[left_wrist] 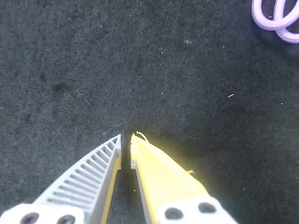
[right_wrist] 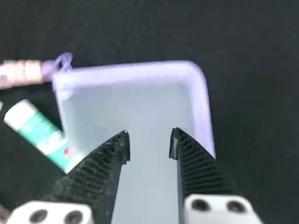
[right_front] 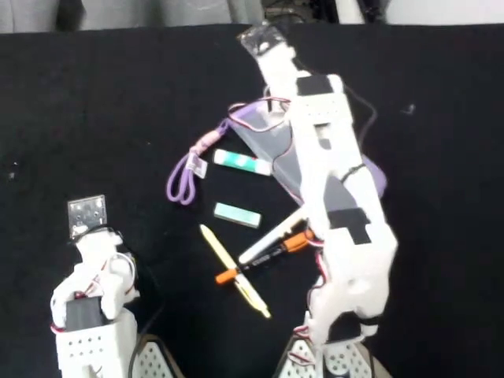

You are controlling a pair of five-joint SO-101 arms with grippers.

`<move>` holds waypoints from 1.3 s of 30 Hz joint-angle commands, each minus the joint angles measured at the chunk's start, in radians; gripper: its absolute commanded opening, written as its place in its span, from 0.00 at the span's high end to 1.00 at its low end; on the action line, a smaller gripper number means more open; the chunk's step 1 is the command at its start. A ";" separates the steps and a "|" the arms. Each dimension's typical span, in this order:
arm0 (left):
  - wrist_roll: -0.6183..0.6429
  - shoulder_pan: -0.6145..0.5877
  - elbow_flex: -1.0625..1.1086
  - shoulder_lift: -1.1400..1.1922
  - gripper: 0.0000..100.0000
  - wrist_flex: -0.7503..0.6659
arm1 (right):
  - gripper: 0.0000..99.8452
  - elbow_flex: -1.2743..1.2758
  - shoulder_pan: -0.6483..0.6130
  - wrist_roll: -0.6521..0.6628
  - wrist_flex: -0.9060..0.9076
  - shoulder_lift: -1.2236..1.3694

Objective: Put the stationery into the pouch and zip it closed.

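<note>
The right gripper (right_wrist: 149, 137) hangs over the pouch (right_wrist: 140, 98) with its 2 dark jaws apart, nothing between them, the clear purple-edged panel showing below the tips. The pouch lies flat on the black desk (right_front: 94, 102), towards the far side, partly under the right arm. Its purple wrist strap (right_front: 184, 178) trails off in a loop beside it.

None of the stationery is inside. A green-and-white glue stick (right_front: 242, 162) rests just beside the pouch's edge. Nearer the arms lie a teal eraser (right_front: 237, 214), then 3 pens in a loose pile: a yellow one (right_front: 234, 270), a white one (right_front: 272, 236) and an orange-tipped marker (right_front: 264, 260) crossing over the yellow one.

The left gripper (left_wrist: 126, 139) sits well apart from all this, low over bare desk, jaws together and holding nothing.
</note>
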 commanded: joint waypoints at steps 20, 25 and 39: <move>-0.003 -0.008 0.024 -0.008 0.95 -0.018 | 0.85 0.300 -0.052 0.011 0.298 -0.179; -0.003 -0.008 0.024 -0.008 0.95 -0.018 | 0.85 0.417 0.120 0.080 0.207 -0.183; -0.003 -0.008 0.024 -0.008 0.95 -0.018 | 0.85 0.378 0.531 0.325 0.204 -0.180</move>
